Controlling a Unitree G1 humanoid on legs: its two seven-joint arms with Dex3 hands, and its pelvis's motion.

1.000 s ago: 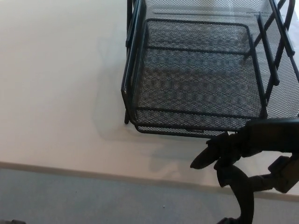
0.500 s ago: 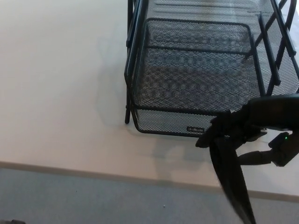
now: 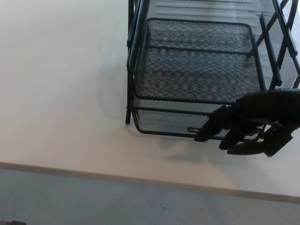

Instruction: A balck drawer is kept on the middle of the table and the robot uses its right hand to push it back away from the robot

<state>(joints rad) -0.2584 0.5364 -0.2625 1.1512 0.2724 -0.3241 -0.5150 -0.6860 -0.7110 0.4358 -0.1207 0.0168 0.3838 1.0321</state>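
A black wire-mesh drawer (image 3: 197,79) stands out from its black frame (image 3: 133,56) on the white table (image 3: 61,93), its front panel facing me. My right hand (image 3: 243,129) comes in from the right and rests against the right part of that front panel (image 3: 164,123). Its fingers (image 3: 211,131) are spread apart and lie on the mesh, holding nothing. My left hand does not show.
The table's front edge (image 3: 93,171) runs across the lower picture, with grey floor (image 3: 93,201) below it. The frame's side rails (image 3: 281,42) rise at the right. Bare tabletop lies left of the drawer.
My right hand has moved forward against the drawer's front. The drawer front has slid back, away from me, by a little.
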